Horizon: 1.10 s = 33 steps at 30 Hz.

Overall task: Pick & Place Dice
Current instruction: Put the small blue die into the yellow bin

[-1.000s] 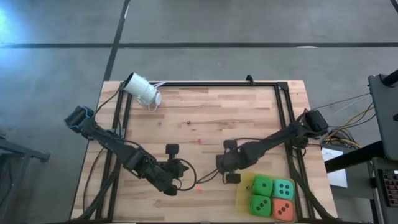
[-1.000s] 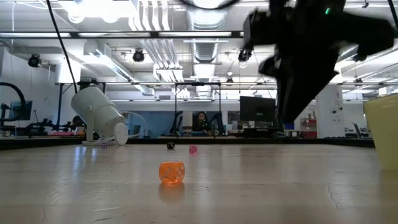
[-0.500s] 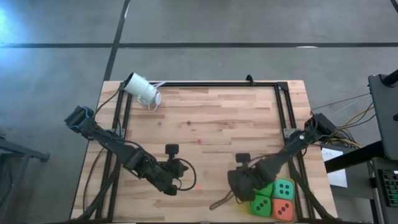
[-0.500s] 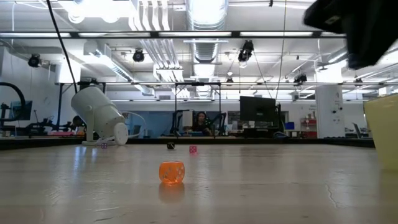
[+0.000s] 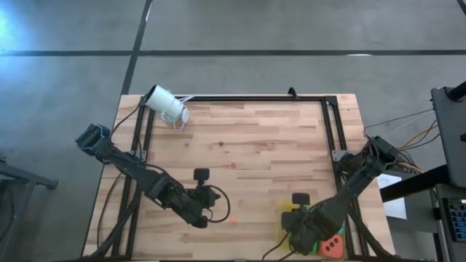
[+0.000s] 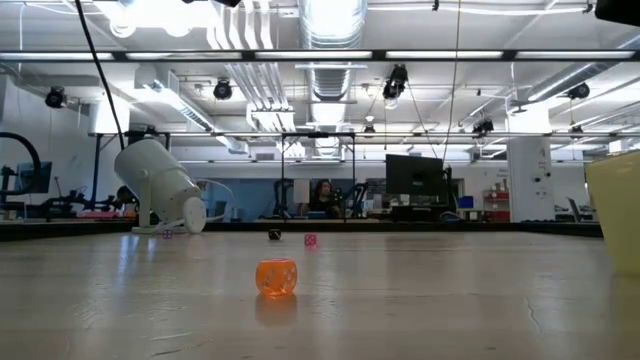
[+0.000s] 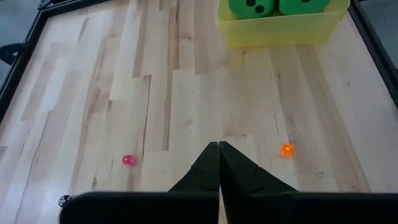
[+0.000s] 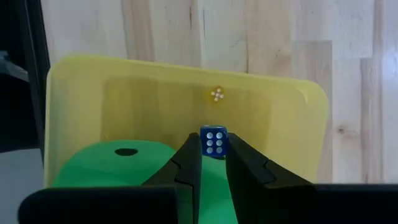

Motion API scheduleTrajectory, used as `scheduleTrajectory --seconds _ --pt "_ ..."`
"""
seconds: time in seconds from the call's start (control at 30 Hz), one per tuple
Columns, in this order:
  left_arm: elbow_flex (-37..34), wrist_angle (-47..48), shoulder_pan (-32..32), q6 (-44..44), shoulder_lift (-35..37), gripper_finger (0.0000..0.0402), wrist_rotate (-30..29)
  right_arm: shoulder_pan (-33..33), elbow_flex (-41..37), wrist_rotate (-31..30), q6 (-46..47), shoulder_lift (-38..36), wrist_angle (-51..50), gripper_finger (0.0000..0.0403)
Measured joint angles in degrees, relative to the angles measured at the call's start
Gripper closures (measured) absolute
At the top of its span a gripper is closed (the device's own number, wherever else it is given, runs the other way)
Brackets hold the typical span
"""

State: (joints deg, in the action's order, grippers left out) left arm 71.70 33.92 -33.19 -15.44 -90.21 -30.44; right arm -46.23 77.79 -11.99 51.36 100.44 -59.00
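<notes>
From above, the right gripper point(image 5: 300, 234) hangs over the yellow tray point(image 5: 285, 216) at the worktop's point(image 5: 255, 138) near right corner, its arm covering most of what lies inside; only the orange-red die point(image 5: 332, 245) and a sliver of green show beside it. The left gripper point(image 5: 215, 196) is held high over the near middle of the worktop, well apart from the tray, and a white cylindrical camera point(image 5: 166, 105) lies tilted at the far left corner. The level view across the worktop shows a tiny orange die point(image 6: 276, 277) in the foreground, a tiny pink one point(image 6: 310, 240) and a dark speck farther back, the white camera point(image 6: 160, 186) on the left and the tray's wall point(image 6: 612, 210) at the right edge; a seated person shows far off in the room. The left wrist view shows that arm's fingers point(image 7: 208, 171) clenched together on nothing, with the tiny orange die point(image 7: 286, 149) and pink die point(image 7: 129, 160) on the wood ahead and two green dice point(image 7: 252, 6) in the tray point(image 7: 280, 31). The right wrist view shows its fingers point(image 8: 189, 165) grasping a tiny blue die point(image 8: 212, 142) above a green die point(image 8: 124, 162) inside the tray point(image 8: 74, 81), where a tiny yellow die point(image 8: 217, 94) lies on the floor.
</notes>
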Motion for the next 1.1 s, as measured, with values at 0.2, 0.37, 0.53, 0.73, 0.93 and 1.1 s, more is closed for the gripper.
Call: scheduleTrajectory --seconds 0.2,0.37,0.53,0.73,0.93,1.1 --pt "0.0 -0.3 0.0 0.0 0.0 0.0399 0.0 0.1 -0.6 -0.1 -0.4 0.0 0.3 0.0352" --pt "0.0 -0.4 0.0 0.0 0.0 0.0399 0.0 0.1 -1.2 -0.1 -0.3 0.0 0.6 0.0330" --pt "0.0 -0.4 0.0 0.0 0.0 0.0399 0.0 0.1 -1.5 0.0 -0.5 0.0 0.7 0.0305" --pt "0.0 -0.8 0.0 0.1 0.0 0.0399 0.0 0.1 -1.5 -0.2 -1.5 0.0 0.9 0.0288" --pt "0.0 -0.9 0.0 0.2 0.0 0.0399 0.0 0.2 -1.6 -3.4 0.9 0.0 1.0 0.0273" --pt "0.0 -0.9 0.0 0.2 0.0 0.0399 0.0 0.2 -2.1 -3.3 -0.4 0.0 0.9 0.0264"
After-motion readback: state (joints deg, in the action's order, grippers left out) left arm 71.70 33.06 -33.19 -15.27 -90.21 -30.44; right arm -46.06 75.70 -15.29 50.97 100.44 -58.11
